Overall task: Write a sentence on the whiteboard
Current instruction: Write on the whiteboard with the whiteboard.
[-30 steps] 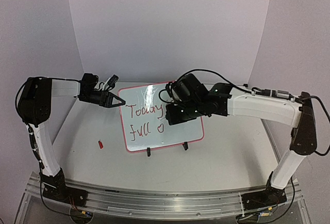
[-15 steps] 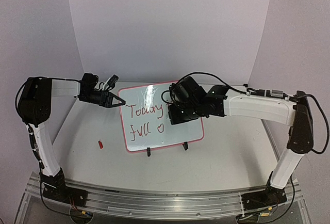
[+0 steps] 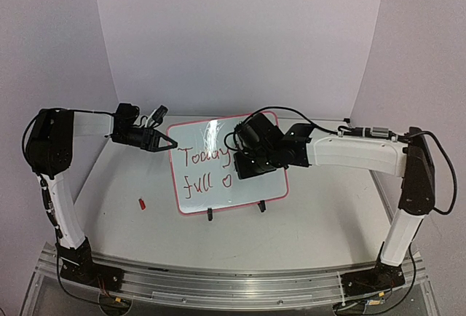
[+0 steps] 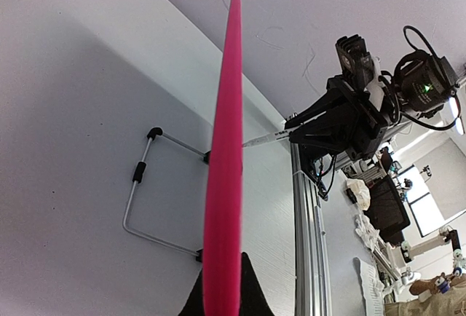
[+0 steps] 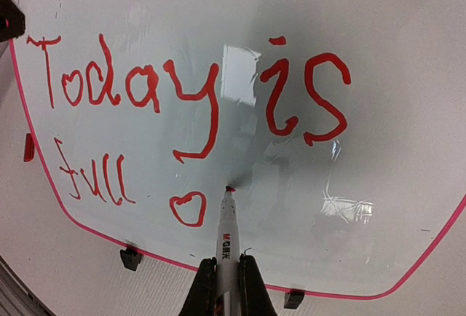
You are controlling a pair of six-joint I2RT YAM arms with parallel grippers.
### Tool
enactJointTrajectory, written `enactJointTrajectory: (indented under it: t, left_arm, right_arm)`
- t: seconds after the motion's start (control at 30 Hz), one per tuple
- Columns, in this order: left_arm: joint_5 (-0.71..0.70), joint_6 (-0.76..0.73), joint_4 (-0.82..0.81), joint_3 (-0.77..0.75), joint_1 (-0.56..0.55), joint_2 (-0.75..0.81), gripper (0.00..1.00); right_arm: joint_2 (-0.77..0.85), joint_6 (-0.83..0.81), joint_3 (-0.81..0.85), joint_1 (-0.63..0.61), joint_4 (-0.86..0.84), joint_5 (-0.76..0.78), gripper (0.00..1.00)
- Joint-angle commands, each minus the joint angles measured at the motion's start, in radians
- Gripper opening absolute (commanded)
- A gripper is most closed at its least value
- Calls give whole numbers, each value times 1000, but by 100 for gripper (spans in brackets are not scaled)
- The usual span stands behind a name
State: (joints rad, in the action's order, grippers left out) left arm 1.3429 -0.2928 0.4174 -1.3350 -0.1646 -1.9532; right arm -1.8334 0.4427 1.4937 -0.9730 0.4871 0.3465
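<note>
The whiteboard (image 3: 211,188) stands tilted on the table, pink-framed, with "Today is" and below it "full" and a small loop in red. My left gripper (image 3: 172,143) is shut on its left edge. The left wrist view shows the pink frame (image 4: 226,148) edge-on between the fingers of that gripper (image 4: 223,290). My right gripper (image 3: 244,164) is shut on a white marker (image 5: 227,232). The gripper (image 5: 227,276) sits low in front of the whiteboard (image 5: 386,61). The marker's red tip touches the board just right of the loop.
A red marker cap (image 3: 142,203) lies on the table left of the board. Two black clip feet (image 3: 210,214) (image 3: 261,205) hold the board's lower edge, and a wire stand (image 4: 142,185) props it from behind. An aluminium rail (image 3: 233,283) runs along the near edge.
The right arm has shifted a little left and toward the board, carrying the marker with it. The left arm and the board have stayed put.
</note>
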Motion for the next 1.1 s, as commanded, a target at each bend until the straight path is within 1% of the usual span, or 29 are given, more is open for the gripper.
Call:
enactJointTrajectory:
  t: [0.0, 0.23, 0.53, 1.07]
  left_arm:
    - [-97, -89, 7, -1, -32, -36, 0]
    - [-99, -89, 9, -1, -32, -34, 0]
    - [-99, -89, 9, 0, -32, -29, 0]
    - [-100, -88, 8, 2, -32, -25, 0]
  right_arm:
    - [-25, -5, 49, 3, -16, 26, 0]
    - [-34, -3, 43, 3, -11, -6, 0]
    - [-28, 26, 14, 3, 48, -27, 0]
    - [-20, 75, -42, 0, 74, -84, 0]
